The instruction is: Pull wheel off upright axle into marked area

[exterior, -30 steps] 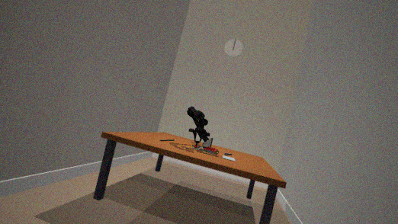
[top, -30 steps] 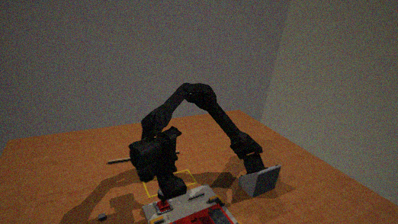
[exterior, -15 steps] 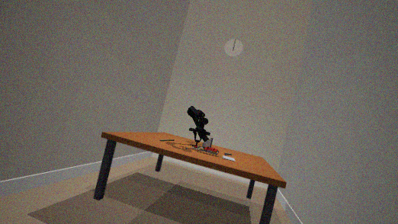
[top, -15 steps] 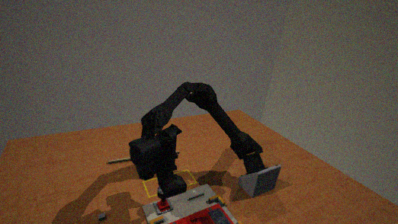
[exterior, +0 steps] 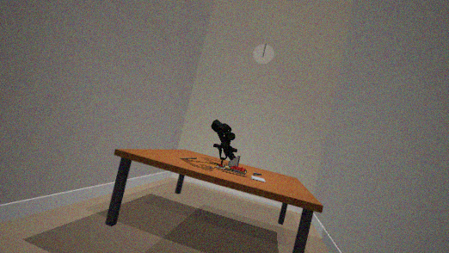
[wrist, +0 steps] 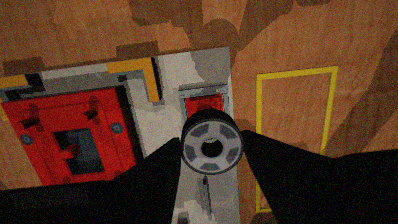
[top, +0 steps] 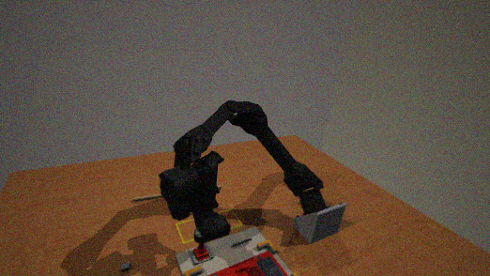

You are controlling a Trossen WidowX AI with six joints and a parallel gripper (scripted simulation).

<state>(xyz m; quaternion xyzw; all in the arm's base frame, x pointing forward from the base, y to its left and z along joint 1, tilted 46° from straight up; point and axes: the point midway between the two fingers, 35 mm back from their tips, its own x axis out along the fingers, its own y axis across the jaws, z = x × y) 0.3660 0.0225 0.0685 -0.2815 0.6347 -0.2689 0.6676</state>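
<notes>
My gripper point(top: 202, 232) point(wrist: 210, 140) is shut on the wheel point(wrist: 198, 162), a dark tyre with a light grey spoked hub. The wheel is held between the fingertips, above the red base point(top: 202, 253) point(wrist: 204, 104) near one corner of the grey-white board point(wrist: 170, 72). The hub's hole looks black, and whether the axle is still inside it cannot be told. The marked area, a yellow outline point(top: 180, 234) point(wrist: 259, 115), lies on the table beside the board, to the right of the wheel in the wrist view.
A red plate point(wrist: 47, 112) and an orange bracket point(wrist: 150, 80) sit on the board. A grey wedge-shaped object point(top: 329, 222) stands near the arm's base. A thin stick point(top: 146, 198) and a small dark block point(top: 126, 267) lie on the table. A white object point(exterior: 258, 178) lies beyond the board.
</notes>
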